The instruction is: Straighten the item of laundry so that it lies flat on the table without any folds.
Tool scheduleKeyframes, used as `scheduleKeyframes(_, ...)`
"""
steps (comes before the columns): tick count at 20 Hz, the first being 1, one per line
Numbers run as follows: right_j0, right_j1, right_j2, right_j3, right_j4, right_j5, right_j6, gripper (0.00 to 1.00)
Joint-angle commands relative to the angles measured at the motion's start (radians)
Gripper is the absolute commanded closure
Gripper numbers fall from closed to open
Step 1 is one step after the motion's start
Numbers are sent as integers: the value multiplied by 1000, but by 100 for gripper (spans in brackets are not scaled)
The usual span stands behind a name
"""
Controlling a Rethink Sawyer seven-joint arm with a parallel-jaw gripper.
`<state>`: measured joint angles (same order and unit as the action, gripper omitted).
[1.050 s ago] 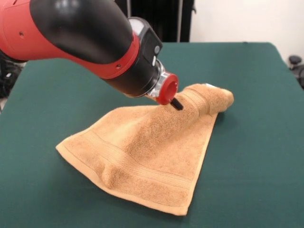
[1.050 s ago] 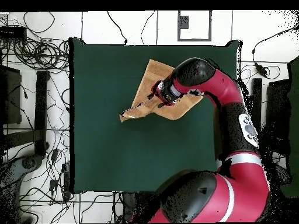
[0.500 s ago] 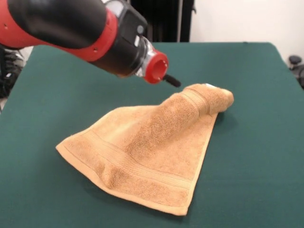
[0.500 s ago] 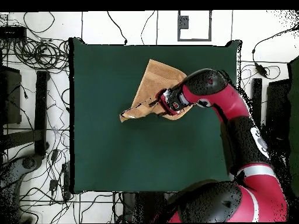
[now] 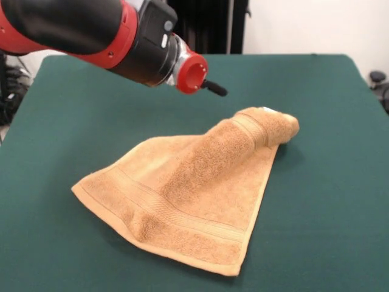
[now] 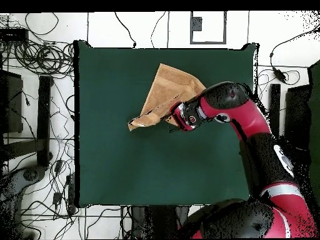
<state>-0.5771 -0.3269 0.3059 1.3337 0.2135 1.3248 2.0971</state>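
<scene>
Front view: an orange-tan towel [image 5: 194, 191] lies on a dark green table [image 5: 328, 182]. The towel is not flat. Its wide end spreads toward the camera, showing a woven border band running just inside the near edge, with a soft ridge puckering that edge. From there the cloth narrows and rises to a rolled, bunched end on the far right side of the towel, where a speck of white shows at the top of the bunch.

A red and black arm [image 5: 79, 30] reaches across the picture above the far left side of the towel. It ends in a red ring with a short black gripper [image 5: 214, 89] tip sticking out toward the right. The tip hangs in the air above and behind the towel's bunched end, clear of the cloth and touching nothing. Whether the gripper is open or closed cannot be made out; only one dark stub shows.

Overhead view: the towel [image 6: 170, 94] forms a rough triangle in the upper middle of the table [image 6: 125, 162], and the gripper [image 6: 173, 117] sits at the towel's lower edge, with the arm [image 6: 250, 131] bending away from the towel toward the table's edge.
</scene>
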Motion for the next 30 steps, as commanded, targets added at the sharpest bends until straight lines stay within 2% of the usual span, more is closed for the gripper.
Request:
scheduleKeyframes(1, -2, 41, 83, 208, -20, 86, -92, 0)
scheduleKeyframes(6, 17, 49, 79, 218, -44, 43, -90, 0)
scheduleKeyframes(10, 77, 62, 26, 128, -175, -79, -103, 0)
scheduleKeyframes(12, 133, 43, -29, 61, -346, -262, -119, 0)
scheduleKeyframes(14, 200, 18, -90, -9, -565, -467, -102, 0)
scheduleKeyframes(15, 257, 0, -143, -54, -703, -568, -64, 0)
scheduleKeyframes(16, 288, -13, -171, -78, -775, -603, -34, 0)
scheduleKeyframes(17, 352, -32, -229, -119, -892, -651, 25, 0)
scheduleKeyframes(20, 473, -58, -346, -189, -1073, -687, 155, 0)
scheduleKeyframes(21, 528, -57, -407, -219, -1141, -696, 233, 0)
scheduleKeyframes(24, 597, -54, -489, -243, -1210, -694, 362, 0)
scheduleKeyframes(27, 607, -54, -511, -256, -1160, -606, 414, 0)
scheduleKeyframes(30, 610, -60, -520, -251, -1138, -596, 421, 0)
